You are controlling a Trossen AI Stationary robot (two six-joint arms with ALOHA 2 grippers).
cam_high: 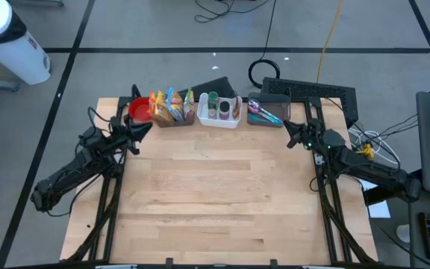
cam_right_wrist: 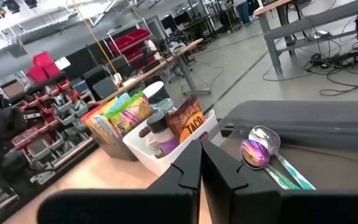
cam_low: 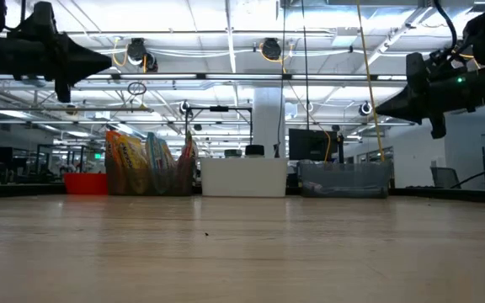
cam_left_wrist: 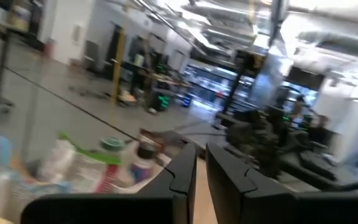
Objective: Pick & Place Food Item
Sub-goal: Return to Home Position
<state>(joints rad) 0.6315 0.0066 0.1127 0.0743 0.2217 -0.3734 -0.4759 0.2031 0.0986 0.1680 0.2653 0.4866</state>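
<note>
Along the table's far edge stand a brown bin of colourful snack packets (cam_high: 170,107) (cam_right_wrist: 118,116) and a white bin (cam_high: 219,112) (cam_right_wrist: 166,146) holding small bottles and a brown packet (cam_right_wrist: 186,121). My left gripper (cam_high: 146,125) (cam_left_wrist: 201,152) hovers above the table near the brown bin's left end. It points toward the bins, with a narrow gap between its fingers and nothing in it. My right gripper (cam_high: 288,131) (cam_right_wrist: 201,146) hovers by the grey bin (cam_high: 266,112), shut and empty, also pointing toward the bins.
A red bowl (cam_high: 138,110) sits left of the brown bin. The grey bin holds utensils, among them a purple-bowled spoon (cam_right_wrist: 256,152). A black case (cam_high: 312,91) lies past the far edge. Bare wooden tabletop (cam_high: 215,194) stretches from the bins to the near edge.
</note>
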